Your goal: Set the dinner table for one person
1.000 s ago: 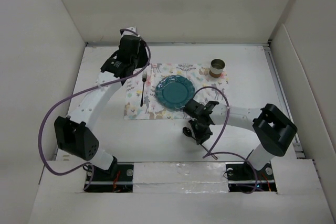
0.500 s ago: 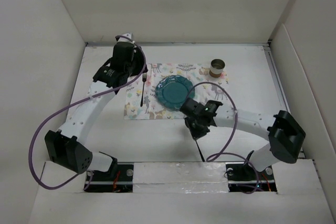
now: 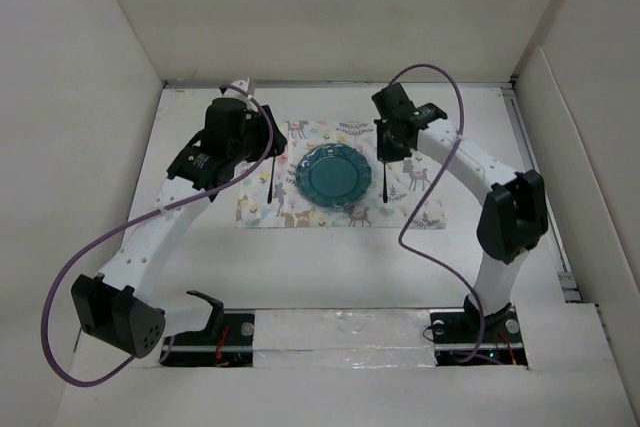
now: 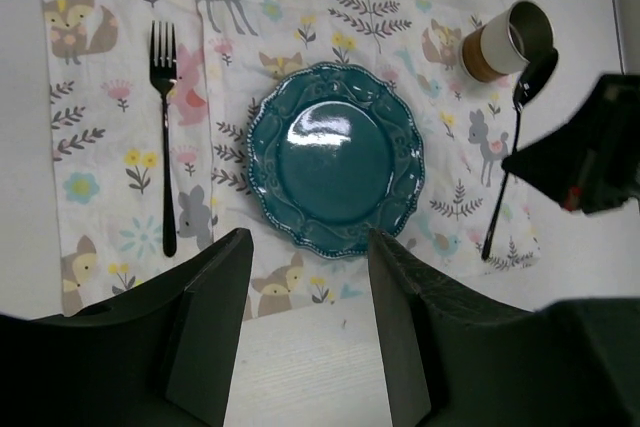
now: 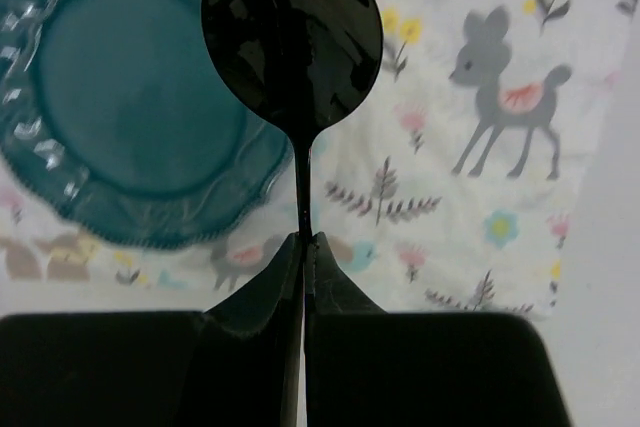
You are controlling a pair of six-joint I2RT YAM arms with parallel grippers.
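One placemat (image 4: pixel 100 162) holds fork (image 4: pixel 164 137), plate (image 4: pixel 336 157), cup (image 4: pixel 507 40); right gripper (image 5: pixel 303 247) pinches spoon (image 5: pixel 292 37).

**White box, soft light all round**

Up top, a plain white back panel (image 3: pixel 330 7) runs across the frame. The left panel (image 3: pixel 60 127) and right panel (image 3: pixel 590 147) close in at the sides, all matte, all white. Between them lies the white tabletop (image 3: pixel 330 267), evenly lit, shadows soft. Down its right edge there's a pale rail (image 3: pixel 535 177). Bottom centre, a shiny tape strip (image 3: pixel 345 325) catches the glare.
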